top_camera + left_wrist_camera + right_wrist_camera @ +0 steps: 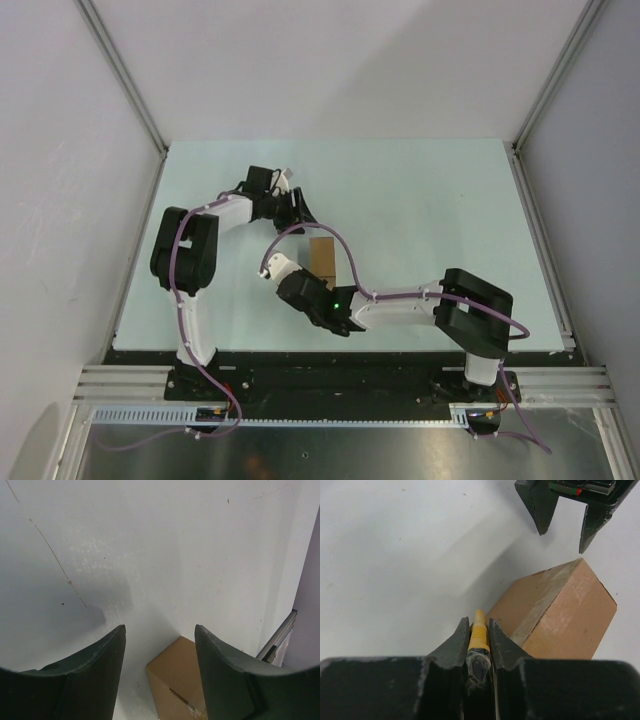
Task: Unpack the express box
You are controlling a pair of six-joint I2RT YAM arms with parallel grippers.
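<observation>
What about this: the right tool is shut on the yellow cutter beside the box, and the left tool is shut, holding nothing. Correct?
Not quite: the left tool is open, jaws spread apart, as the left wrist view shows. The rest stands: the right tool is shut on the yellow cutter beside the box, and the left tool holds nothing.

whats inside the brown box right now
Nothing inside shows. The express box is closed, with a strip of tape along its top, so its contents are covered. The right gripper holds a yellow cutter close to it.

Lab robot cell: white panels [350, 60], aluminium framing [125, 80].
</observation>
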